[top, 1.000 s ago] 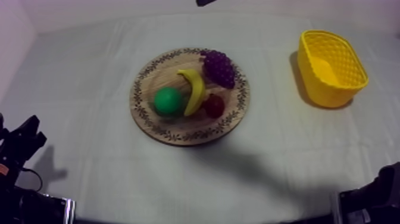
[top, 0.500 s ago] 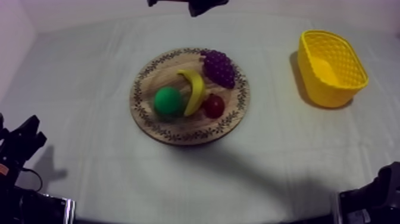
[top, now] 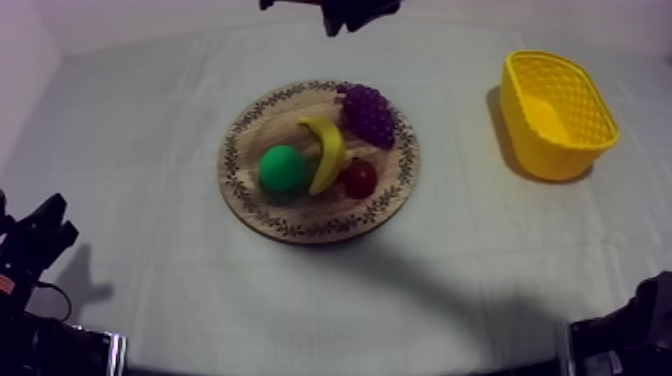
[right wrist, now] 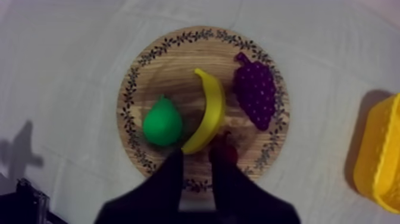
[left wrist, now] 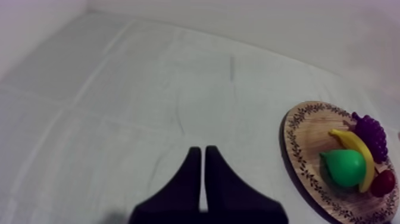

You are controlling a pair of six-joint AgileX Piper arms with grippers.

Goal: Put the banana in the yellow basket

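The yellow banana lies curved across the middle of the round wooden board, between a green pear and purple grapes. A small red fruit sits by the banana's lower end. The yellow basket stands at the table's right side. My right gripper hangs high behind the board. In the right wrist view it is open, looking down on the banana and the board, well above them. My left gripper is shut on nothing, low at the left.
Grey-white cloth covers the table around the board. The basket stands a good way to the right of the board, with bare cloth between them. Part of the right arm is a black shape at the lower right edge.
The right arm's black shape has come farther into the top view's upper edge and shifted a little right. The fruit, board, basket and left arm have not moved.
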